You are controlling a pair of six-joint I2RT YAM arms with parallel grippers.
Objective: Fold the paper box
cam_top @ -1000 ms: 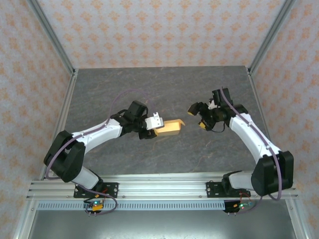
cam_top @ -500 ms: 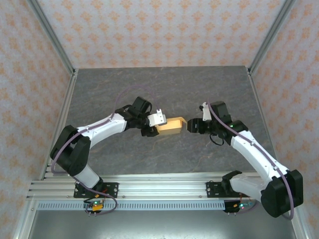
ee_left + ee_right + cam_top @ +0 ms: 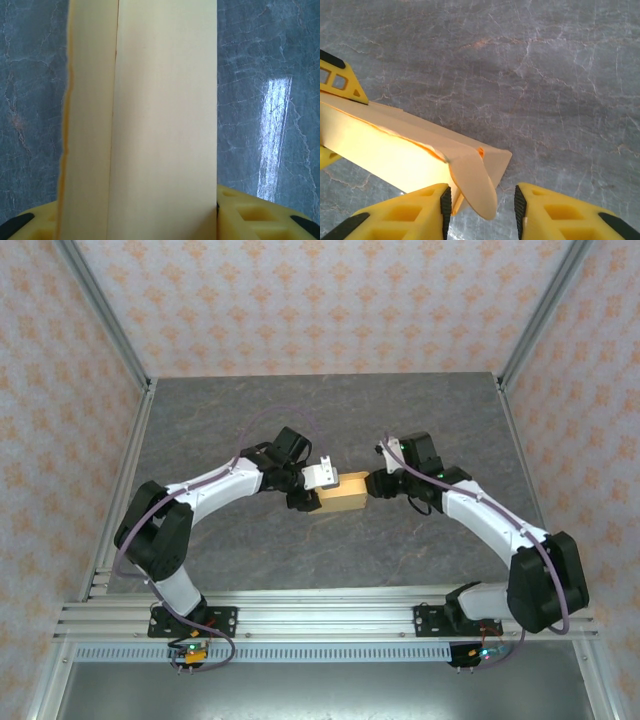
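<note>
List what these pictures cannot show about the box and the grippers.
- Top view: right gripper, fingertips too small and in shadow; contact with the box unclear.
- Left wrist view: both box ends, cut off by the top and bottom edges.
- Right wrist view: whether the flap touches a finger; their overlap hides it.
</note>
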